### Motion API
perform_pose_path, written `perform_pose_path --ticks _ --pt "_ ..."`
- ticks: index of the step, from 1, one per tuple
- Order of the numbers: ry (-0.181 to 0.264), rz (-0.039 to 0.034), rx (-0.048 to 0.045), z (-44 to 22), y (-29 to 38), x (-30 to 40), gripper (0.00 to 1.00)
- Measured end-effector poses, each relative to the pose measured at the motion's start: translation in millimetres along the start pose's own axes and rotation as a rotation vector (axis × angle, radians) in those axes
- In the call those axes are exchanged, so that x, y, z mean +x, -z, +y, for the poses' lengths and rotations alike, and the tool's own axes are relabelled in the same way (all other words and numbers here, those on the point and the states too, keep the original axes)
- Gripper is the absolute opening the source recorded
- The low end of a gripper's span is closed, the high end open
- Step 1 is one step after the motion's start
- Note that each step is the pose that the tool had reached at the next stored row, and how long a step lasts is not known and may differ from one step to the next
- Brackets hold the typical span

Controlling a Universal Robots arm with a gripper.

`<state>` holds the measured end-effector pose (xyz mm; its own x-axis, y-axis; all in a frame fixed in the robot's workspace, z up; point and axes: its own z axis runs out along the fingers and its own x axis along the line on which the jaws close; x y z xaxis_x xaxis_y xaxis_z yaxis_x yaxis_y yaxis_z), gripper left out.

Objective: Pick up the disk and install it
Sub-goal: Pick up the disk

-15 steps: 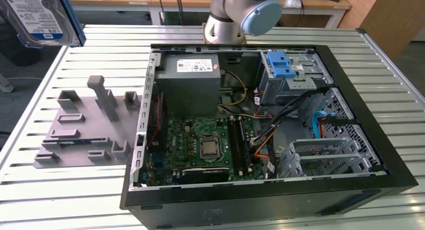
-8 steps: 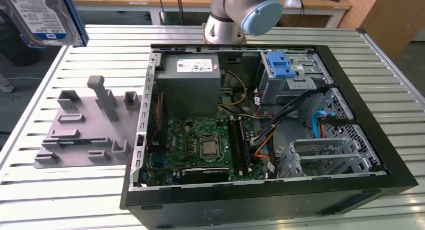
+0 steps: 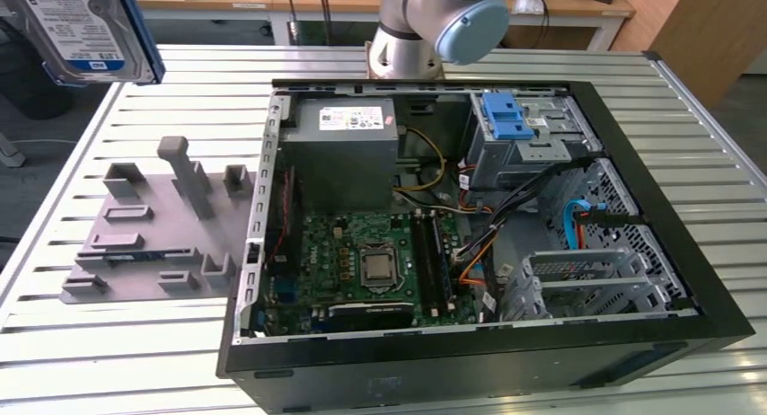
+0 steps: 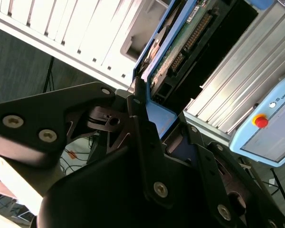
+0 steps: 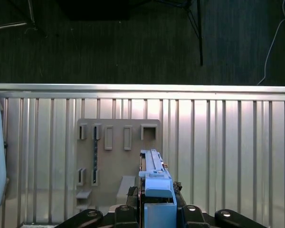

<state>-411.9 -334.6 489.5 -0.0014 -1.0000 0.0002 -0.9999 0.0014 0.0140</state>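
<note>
Slatted table; gripper clamps the disk over grey holder beside computer

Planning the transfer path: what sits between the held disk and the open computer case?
In the exterior view, the grey fixture plate with its upright posts sits between the disk and the case.

My gripper is matte black. The disk has a white-and-blue label, a blue carrier frame and a green board. The table is pale silver, striped with slats. The fixture plate is plain grey. The computer case is black and its motherboard is green.
</note>
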Motion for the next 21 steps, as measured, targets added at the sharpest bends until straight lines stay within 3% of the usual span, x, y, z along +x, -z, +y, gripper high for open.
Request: perform_pose_path --ticks 21 --pt "0.000 0.0000 -0.0001 -17.2 0.3 0.0 0.36"
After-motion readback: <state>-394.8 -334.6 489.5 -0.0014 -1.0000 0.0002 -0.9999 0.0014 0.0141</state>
